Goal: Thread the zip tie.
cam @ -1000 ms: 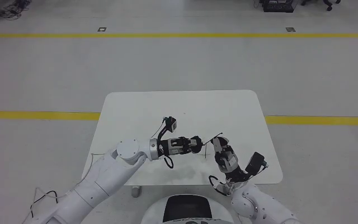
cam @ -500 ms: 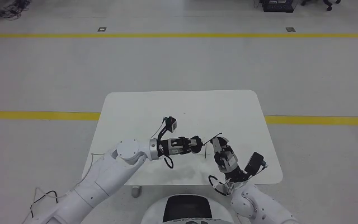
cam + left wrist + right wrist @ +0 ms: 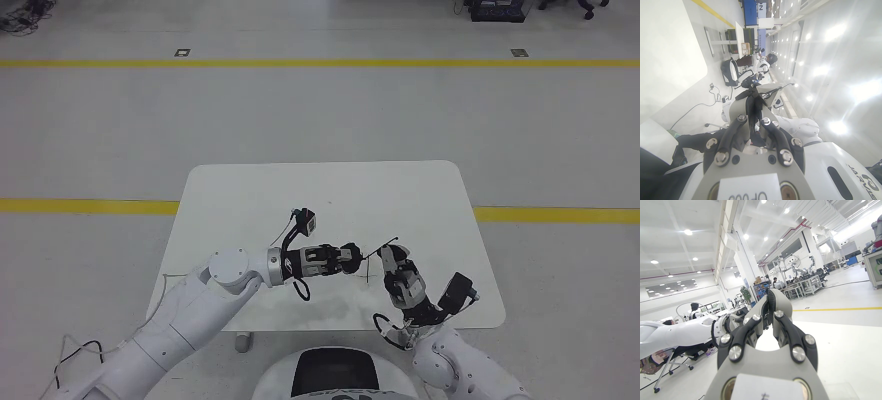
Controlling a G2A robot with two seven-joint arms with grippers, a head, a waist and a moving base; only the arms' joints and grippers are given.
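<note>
**Desk:** What is given by the top view?

**Photographer:** The left gripper (image 3: pixel 351 256) and the right gripper (image 3: pixel 390 264) are pictured almost tip to tip over the near middle of the white table (image 3: pixel 300 190). The thin black zip tie (image 3: pixel 384 246) is strung between them. From there the claws are too small to be judged.

**Desk:** So how is the grip known?

**Photographer:** It is settled by the wrist views. On the left arm, the fingers (image 3: pixel 736 111) are shown pressed together, with a dark strip pinched at their tips. On the right arm, the fingers (image 3: pixel 781 304) are likewise closed pad against pad on a thin black band. The span between the two is lost there.
</note>
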